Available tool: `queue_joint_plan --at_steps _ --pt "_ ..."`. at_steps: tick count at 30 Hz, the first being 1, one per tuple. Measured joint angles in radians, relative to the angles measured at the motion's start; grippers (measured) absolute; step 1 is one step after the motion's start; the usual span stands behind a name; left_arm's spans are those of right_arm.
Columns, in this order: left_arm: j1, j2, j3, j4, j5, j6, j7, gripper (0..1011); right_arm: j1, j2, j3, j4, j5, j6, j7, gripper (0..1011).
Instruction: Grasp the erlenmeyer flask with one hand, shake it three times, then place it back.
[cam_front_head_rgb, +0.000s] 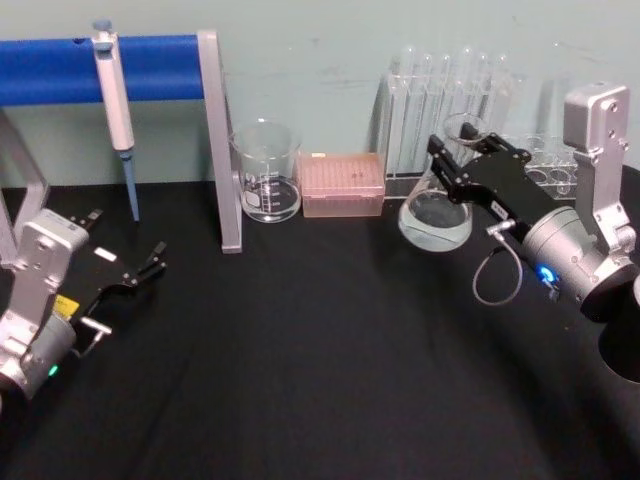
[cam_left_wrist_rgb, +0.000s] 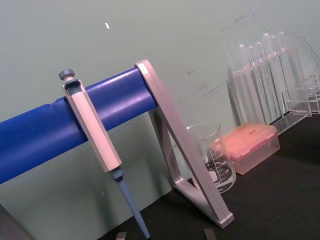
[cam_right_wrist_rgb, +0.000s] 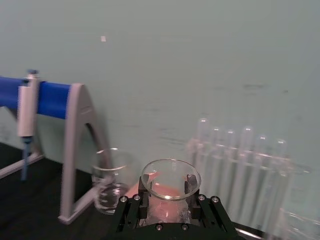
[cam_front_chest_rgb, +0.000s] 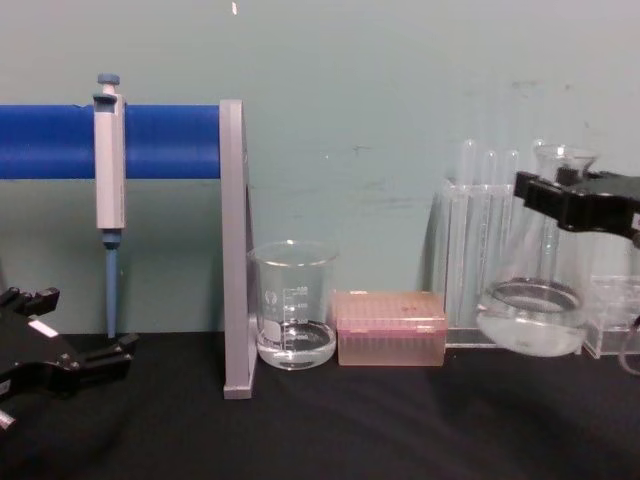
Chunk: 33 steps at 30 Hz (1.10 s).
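**Four Vantages on One Bench**

Looks forward and down from the head over the black table (cam_front_head_rgb: 300, 380), taking in the whole back row: blue pipette stand (cam_front_head_rgb: 160, 68), beaker (cam_front_head_rgb: 266, 170), pink tip box (cam_front_head_rgb: 342, 185), test tube rack (cam_front_head_rgb: 440, 110). Faces that same row level and side-on from the chest, closer in. Tilts from the left wrist toward stand, beaker and box, near the stand. Peers from the right wrist over the right gripper (cam_right_wrist_rgb: 169, 190), tight on the erlenmeyer flask (cam_right_wrist_rgb: 170, 175), with beaker and stand beyond.
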Motion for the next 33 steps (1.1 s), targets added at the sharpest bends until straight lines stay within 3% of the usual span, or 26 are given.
queue_joint_plan --at_steps 10,22,33 --pt "0.000 0.000 0.000 0.000 0.000 0.000 0.000 1001 0.003 0.016 -0.013 -0.004 0.028 -0.002 0.126 456" --pt "0.000 0.000 0.000 0.000 0.000 0.000 0.000 1001 0.022 0.072 -0.071 -0.001 0.078 -0.036 0.276 456" --pt "0.000 0.000 0.000 0.000 0.000 0.000 0.000 1001 0.039 0.098 -0.111 0.012 0.103 -0.054 0.318 453"
